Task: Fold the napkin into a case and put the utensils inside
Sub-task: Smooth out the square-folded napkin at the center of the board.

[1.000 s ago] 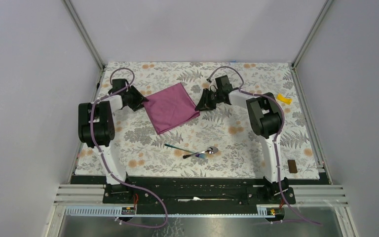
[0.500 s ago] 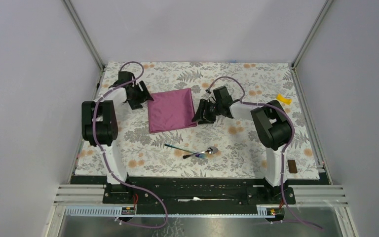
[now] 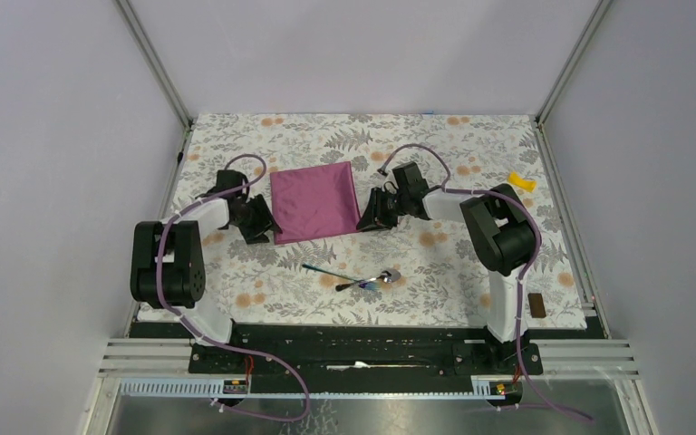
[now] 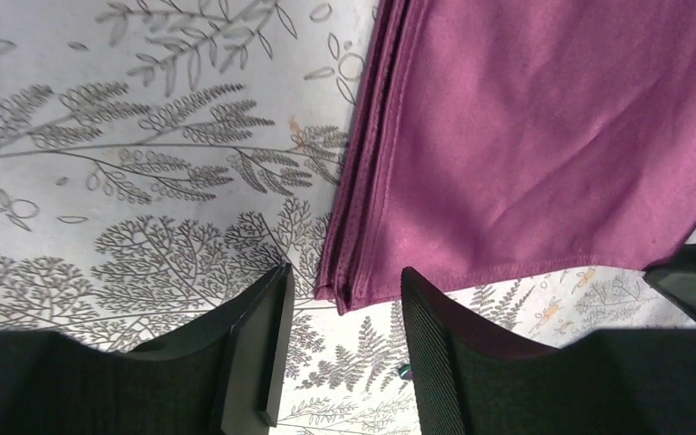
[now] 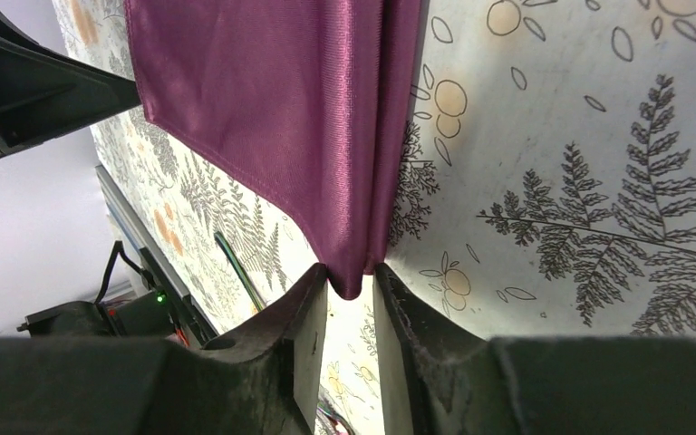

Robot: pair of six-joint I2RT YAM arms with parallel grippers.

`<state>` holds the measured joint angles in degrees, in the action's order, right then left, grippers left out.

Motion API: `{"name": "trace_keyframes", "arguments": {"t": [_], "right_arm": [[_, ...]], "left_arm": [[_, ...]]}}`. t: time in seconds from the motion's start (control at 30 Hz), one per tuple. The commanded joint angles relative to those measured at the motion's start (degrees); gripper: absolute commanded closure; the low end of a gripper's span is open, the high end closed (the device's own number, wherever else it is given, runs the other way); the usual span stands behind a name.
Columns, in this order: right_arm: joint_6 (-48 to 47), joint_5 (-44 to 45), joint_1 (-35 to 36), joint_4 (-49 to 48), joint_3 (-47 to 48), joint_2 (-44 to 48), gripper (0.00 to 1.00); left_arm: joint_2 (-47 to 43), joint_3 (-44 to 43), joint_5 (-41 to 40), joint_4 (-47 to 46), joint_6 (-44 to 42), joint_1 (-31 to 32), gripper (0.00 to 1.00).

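Top external: napkin [image 3: 313, 201] now squared up, was diagonal. My right pincer [image 5: 351, 276] is part open around its near-right corner; left pincer [image 4: 344, 276] moved to near-left corner, wide, straddling it. Fold looks next.

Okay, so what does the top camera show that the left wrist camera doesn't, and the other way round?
Only the top view: the spoon, on the near side of the napkin, the yellow piece and the brown block. Only the left wrist view: the stacked layer edges at the napkin's corner, which lies between open fingers. Both: the napkin flat on the floral tablecloth, the left gripper at its corner.
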<state>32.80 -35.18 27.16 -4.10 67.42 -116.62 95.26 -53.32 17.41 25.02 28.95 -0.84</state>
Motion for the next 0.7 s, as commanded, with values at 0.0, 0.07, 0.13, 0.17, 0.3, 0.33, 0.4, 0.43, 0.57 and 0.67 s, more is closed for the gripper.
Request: {"name": "trace_keyframes", "arguments": {"t": [0.0, 0.07, 0.13, 0.17, 0.3, 0.33, 0.4, 0.43, 0.57, 0.67], "right_arm": [[0.85, -3.32, -0.15, -3.98, -1.39, -0.88, 0.69], [1.37, -3.85, -0.09, -4.64, -1.71, -1.38, 0.68], [1.37, -4.05, -0.14, -4.84, -1.74, -1.23, 0.65], [1.34, -3.90, -0.07, -4.86, -1.76, -1.10, 0.63], [1.50, -3.97, -0.09, -4.78, -1.68, -0.99, 0.61], [1.64, -4.08, -0.09, -4.73, -1.68, -0.87, 0.60], [1.60, -3.97, -0.09, -4.60, -1.88, -0.16, 0.55], [1.51, -3.70, -0.11, -4.54, -1.94, 0.16, 0.54], [1.20, -3.59, -0.24, -4.08, -1.33, -0.46, 0.54], [1.81, -4.68, -0.20, -4.16, -0.52, -2.59, 0.58]], "left_arm": [[-3.04, 3.01, 0.61, -2.70, 0.77, 0.49, 0.49], [-3.78, 4.17, 0.53, -3.34, 0.92, 0.49, 0.48], [-4.31, 4.96, 0.98, -3.74, 1.05, 0.52, 0.46], [-4.73, 5.24, 1.19, -3.78, 1.04, 0.51, 0.45], [-4.72, 5.92, -2.54, -2.38, 0.97, 0.49, 0.53], [-4.36, 6.00, -3.39, -1.96, 0.98, 0.49, 0.55], [-3.81, 6.24, -4.42, -1.37, 0.93, 0.51, 0.59], [-3.87, 6.55, -5.13, -1.31, 1.05, 0.49, 0.61], [-3.66, 7.18, -6.72, -1.09, 0.89, 0.49, 0.68], [-2.60, 7.09, -7.35, -0.88, 0.85, 0.50, 0.79]]}}
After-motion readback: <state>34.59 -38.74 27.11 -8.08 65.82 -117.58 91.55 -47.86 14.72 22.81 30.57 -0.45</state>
